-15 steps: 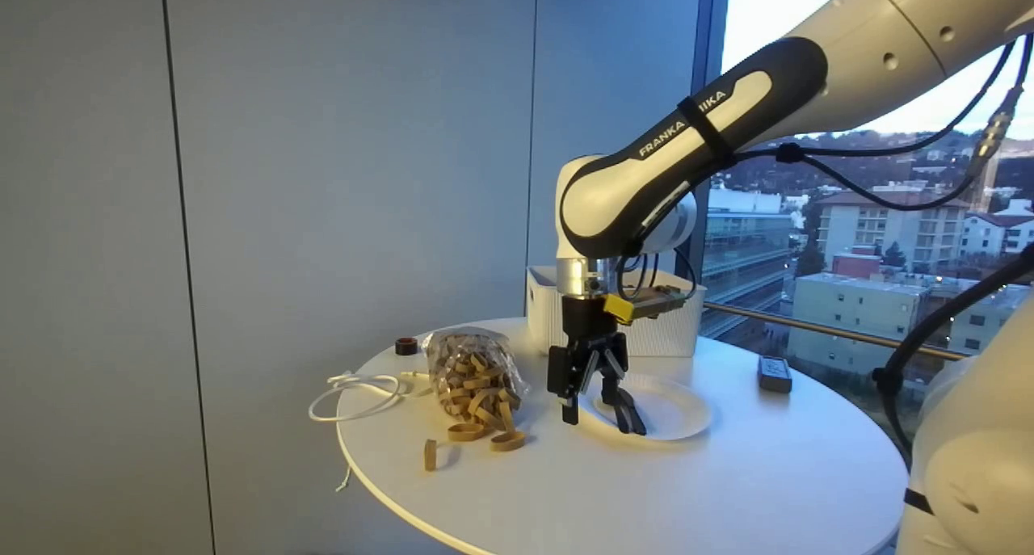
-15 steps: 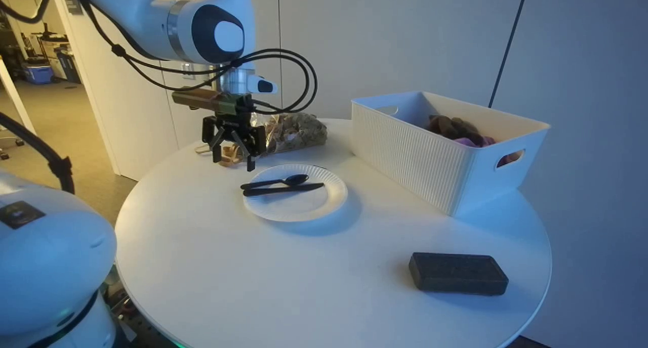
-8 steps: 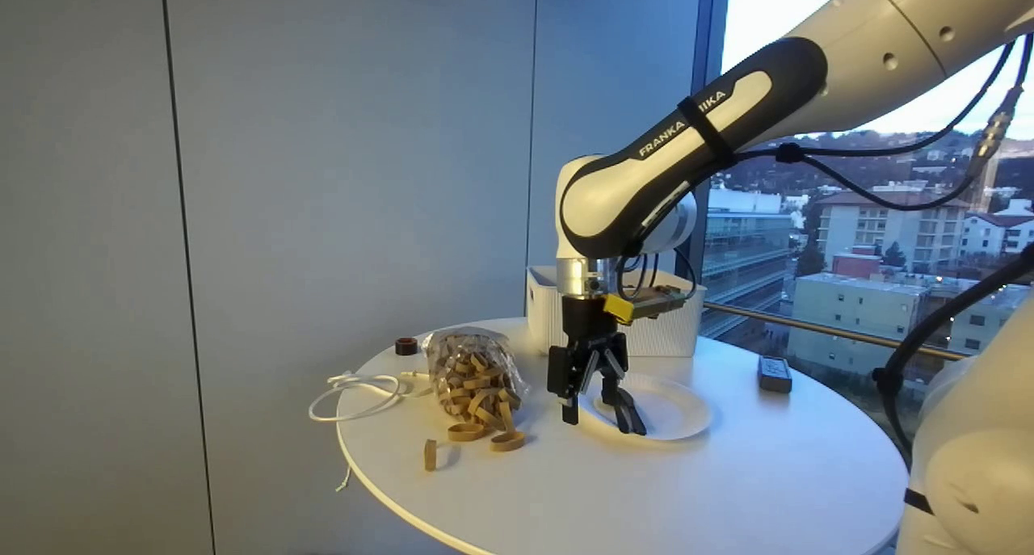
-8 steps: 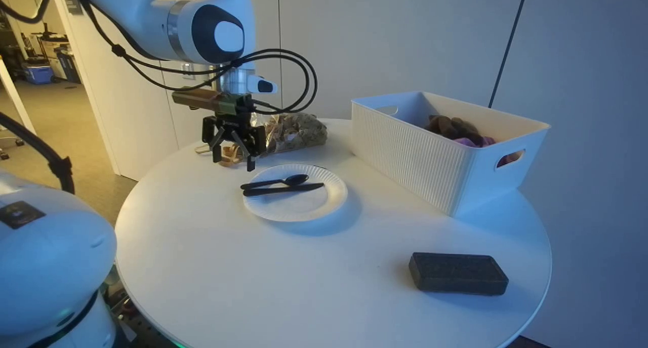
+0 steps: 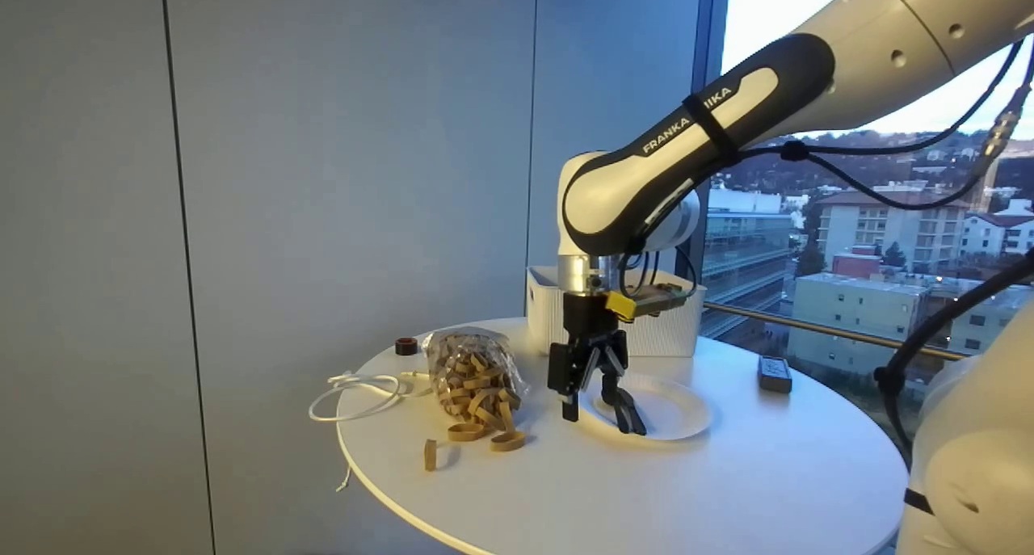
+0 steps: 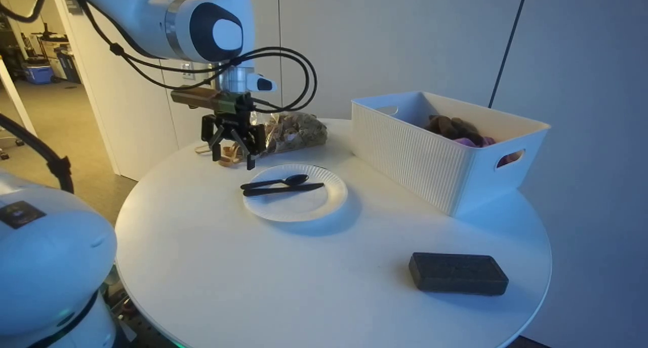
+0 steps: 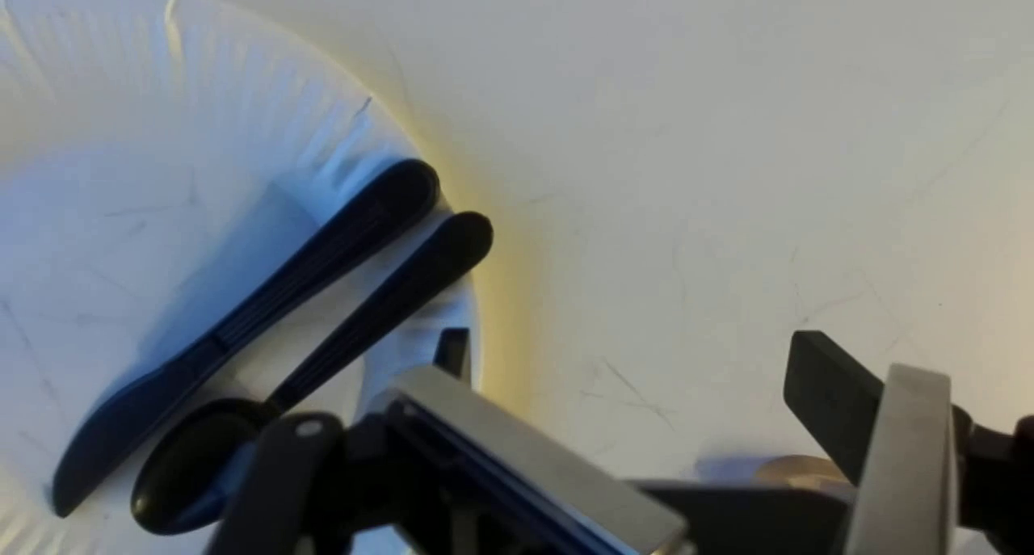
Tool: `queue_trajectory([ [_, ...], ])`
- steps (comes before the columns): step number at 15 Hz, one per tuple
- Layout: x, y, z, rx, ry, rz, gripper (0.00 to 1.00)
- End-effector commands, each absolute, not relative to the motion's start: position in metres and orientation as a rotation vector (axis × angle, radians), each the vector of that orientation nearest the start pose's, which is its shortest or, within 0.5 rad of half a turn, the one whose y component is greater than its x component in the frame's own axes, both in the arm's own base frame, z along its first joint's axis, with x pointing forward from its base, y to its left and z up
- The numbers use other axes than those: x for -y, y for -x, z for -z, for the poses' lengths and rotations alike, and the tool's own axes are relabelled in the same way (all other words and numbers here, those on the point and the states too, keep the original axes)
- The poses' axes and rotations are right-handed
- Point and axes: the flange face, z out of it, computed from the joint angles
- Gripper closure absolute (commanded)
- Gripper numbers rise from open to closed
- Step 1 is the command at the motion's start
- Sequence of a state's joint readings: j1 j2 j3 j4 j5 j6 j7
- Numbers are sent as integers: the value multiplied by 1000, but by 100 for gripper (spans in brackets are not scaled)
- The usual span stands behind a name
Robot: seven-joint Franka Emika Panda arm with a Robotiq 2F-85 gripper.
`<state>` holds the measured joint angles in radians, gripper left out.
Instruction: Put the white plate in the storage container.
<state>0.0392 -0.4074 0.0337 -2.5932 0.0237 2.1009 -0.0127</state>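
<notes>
One black plastic knife [image 7: 234,334] and one black plastic spoon [image 7: 347,345] lie side by side on white paper plate [image 6: 304,205]. Plate round, shallow, rim finely pleated, short dark mark at edge, thin grey lines on middle. Sits flat on bench [image 6: 283,287], below and just beside gripper [image 6: 233,158]; handles reach rim on gripper's side. Gripper's fingers spread wide. Well apart from gripper: white ribbed storage box [image 6: 410,150], brown and purple objects [image 6: 455,128] inside.

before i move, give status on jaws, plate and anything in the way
Jaws open, holding nothing. White plate on table, outside storage container. Possibly in the way: black knife and black spoon lying on plate.
</notes>
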Motion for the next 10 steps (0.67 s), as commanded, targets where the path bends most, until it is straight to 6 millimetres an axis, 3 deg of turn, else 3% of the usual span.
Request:
queue_trajectory([
  [1, -23, -380, -412, 95, 3115, 1, 0],
  [5, 7, -367, -436, -31, 3037, 128, 0],
  [7, 38, -343, -470, -73, 2926, 186, 0],
  [10, 89, -313, -496, -151, 2784, 259, 0],
])
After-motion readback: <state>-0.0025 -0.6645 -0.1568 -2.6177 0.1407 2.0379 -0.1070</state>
